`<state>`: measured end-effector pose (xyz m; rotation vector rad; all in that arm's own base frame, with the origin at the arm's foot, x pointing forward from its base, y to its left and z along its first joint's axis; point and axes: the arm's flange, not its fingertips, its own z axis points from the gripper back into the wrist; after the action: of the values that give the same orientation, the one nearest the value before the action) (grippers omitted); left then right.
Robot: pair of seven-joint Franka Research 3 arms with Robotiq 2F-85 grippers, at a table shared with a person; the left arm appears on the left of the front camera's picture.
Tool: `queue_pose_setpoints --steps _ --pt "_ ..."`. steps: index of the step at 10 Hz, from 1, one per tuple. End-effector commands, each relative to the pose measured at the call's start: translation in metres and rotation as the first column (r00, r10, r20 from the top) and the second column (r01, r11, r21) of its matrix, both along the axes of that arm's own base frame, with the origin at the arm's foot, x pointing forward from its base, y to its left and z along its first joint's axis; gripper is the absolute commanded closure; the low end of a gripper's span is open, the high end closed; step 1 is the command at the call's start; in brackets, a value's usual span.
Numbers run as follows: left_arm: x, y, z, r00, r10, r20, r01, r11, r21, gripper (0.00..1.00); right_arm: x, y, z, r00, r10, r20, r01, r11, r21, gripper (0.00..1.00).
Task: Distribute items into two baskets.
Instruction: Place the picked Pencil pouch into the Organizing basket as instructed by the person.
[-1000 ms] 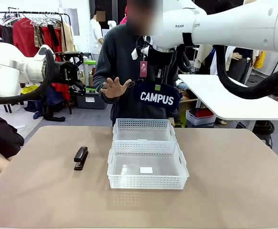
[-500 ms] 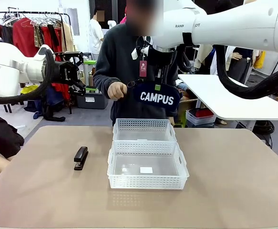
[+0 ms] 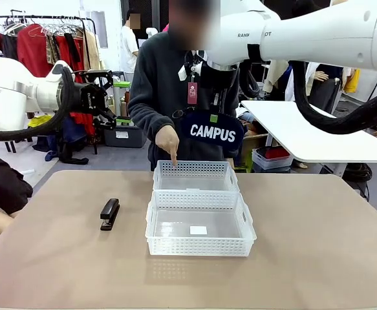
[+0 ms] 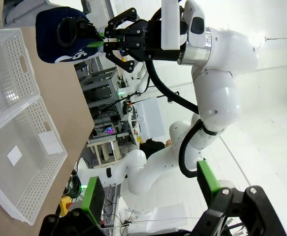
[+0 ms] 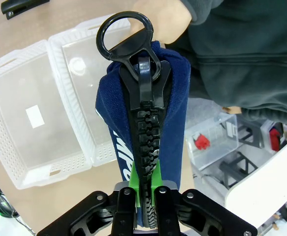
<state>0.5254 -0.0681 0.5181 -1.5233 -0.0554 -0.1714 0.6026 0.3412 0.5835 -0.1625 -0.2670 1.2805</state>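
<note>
The right gripper (image 3: 213,115) is high up over the far end of the table (image 3: 59,271). Its two fingers are pressed tight on the blue pouch (image 3: 217,134), one finger on each side of the zip along the top edge. In the right wrist view the green pads of the right gripper (image 5: 145,189) squeeze the pouch (image 5: 175,98) with the zip running right between them. The pouch hangs down under the fingers with its white CAMPUS letters facing the near side. Its zip ring (image 3: 177,114) sticks out at the left end. The pouch is in the air above the far basket (image 3: 194,169) and does not touch it. The near basket (image 3: 198,247) sits touching the far one and has a small white label (image 3: 198,230) on its bottom. The person's hand (image 3: 169,139) points one finger down at the far left rim of the far basket. The black stapler (image 3: 109,214) lies on the table, left of the near basket. The left gripper (image 3: 114,98) is up in the air at the far left, well away from the stapler. Its fingers (image 4: 94,194) are spread wide with nothing between them.
</note>
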Motion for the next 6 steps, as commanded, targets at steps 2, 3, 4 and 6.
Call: queue_pose_setpoints --steps 2,3,4,6 --pt "-0.0007 0.0001 0.0019 1.0 0.001 0.003 -0.001 1.0 -0.001 0.0 0.0 -0.0003 0.0042 1.0 0.0 0.007 -0.001 1.0 0.004 1.0" --pt "-0.0007 0.0001 0.0019 1.0 0.001 0.003 -0.001 1.0 -0.001 0.0 0.0 -0.0003 0.0042 1.0 0.0 0.007 -0.001 1.0 0.004 1.0" --pt "-0.0007 0.0001 0.0019 1.0 0.001 0.003 -0.001 1.0 -0.001 0.0 0.0 -0.0003 0.0042 1.0 0.0 0.007 -0.001 1.0 0.004 1.0" --pt "-0.0007 0.0001 0.0019 1.0 0.001 0.003 -0.001 1.0 -0.001 0.0 0.0 -0.0003 0.0042 1.0 0.0 0.007 -0.001 1.0 0.004 1.0"
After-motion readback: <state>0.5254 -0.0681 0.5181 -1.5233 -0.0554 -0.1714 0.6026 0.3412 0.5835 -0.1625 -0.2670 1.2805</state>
